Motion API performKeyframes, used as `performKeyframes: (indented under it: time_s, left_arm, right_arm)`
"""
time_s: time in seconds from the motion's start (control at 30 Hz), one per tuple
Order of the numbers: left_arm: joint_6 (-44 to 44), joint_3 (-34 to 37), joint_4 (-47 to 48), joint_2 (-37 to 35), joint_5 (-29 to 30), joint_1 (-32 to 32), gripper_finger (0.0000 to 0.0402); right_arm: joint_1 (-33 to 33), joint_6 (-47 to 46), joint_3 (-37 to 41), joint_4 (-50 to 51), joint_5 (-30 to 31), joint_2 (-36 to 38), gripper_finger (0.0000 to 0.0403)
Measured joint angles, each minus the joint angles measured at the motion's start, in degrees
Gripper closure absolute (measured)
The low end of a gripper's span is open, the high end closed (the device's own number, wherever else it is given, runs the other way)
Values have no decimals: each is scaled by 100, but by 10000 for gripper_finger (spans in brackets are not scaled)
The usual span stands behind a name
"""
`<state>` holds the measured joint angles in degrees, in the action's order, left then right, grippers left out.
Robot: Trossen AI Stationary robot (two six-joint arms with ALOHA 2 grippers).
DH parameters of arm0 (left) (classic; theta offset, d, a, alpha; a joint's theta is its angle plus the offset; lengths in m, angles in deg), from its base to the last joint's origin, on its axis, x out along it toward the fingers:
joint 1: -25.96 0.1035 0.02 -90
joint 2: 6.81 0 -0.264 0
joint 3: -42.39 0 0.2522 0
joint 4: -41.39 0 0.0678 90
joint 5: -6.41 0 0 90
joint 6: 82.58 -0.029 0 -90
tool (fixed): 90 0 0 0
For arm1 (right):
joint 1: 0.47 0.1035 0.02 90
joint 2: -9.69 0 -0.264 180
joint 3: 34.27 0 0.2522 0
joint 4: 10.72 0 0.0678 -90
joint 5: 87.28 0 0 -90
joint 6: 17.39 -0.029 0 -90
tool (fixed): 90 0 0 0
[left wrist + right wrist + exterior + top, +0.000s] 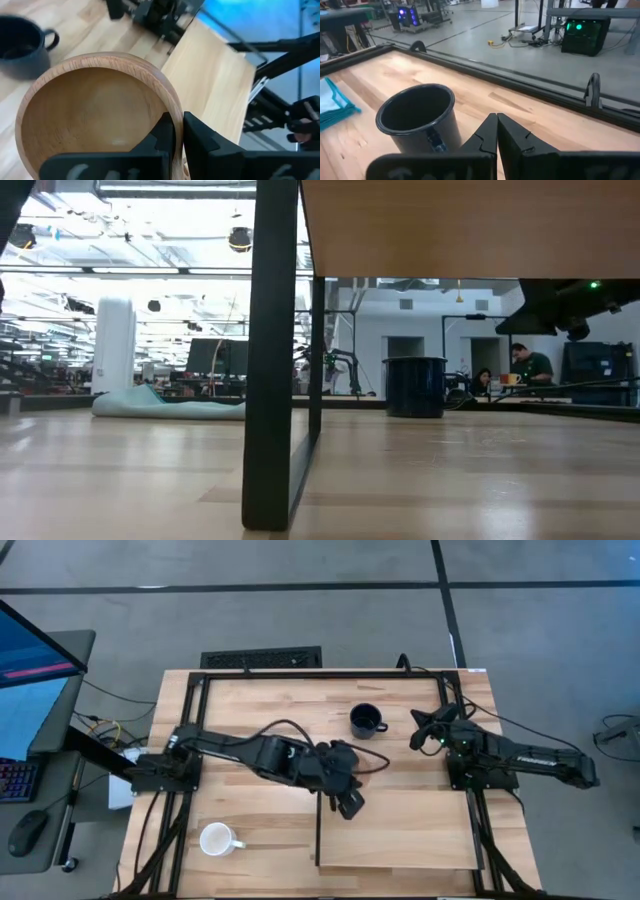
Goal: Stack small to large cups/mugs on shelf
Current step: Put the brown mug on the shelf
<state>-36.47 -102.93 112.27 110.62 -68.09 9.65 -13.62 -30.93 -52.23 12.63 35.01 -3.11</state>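
Note:
My left gripper (pixel 347 802) is over the left edge of the shelf (pixel 400 835), shut on the tan wooden cup (pixel 95 115). That cup fills the left wrist view and is hidden under the gripper in the high view. The glossy black mug (pixel 367 720) stands upright on the tabletop at the far side; it also shows in the low view (pixel 414 386) and the right wrist view (pixel 420 120). The white mug (pixel 218 838) stands near the table's near-left corner. My right gripper (pixel 425 730) is shut and empty, just right of the black mug. My left gripper holds the wooden cup by its rim (pixel 172 112), pinched with one finger (pixel 162 137) inside the bowl and the other finger (pixel 197 142) outside the wall. The cup's mouth faces the wrist camera. Its base rests on nothing.
The shelf is a raised board (pixel 450 225) on dark legs (pixel 272 350), with open room beneath it. A blue cloth (pixel 165 405) lies on the tabletop, seen also in the right wrist view (pixel 332 107). A black frame edges the table (pixel 195 730). People sit far behind (pixel 525 365).

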Motion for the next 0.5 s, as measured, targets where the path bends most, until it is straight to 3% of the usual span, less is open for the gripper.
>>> performKeyframes:
  time_s: [0.07,0.23,0.5]
  left_arm:
    - [166,-329,321,225,16,-44,393]
    - [692,-268,335,373,-227,-116,393]
    - [827,-270,-253,391,-394,-339,393]
  right_arm:
    - [0,0,0,-2,-1,13,370]
    - [-1,-1,0,-11,11,20,370]
    - [-2,-2,0,-7,10,11,370]
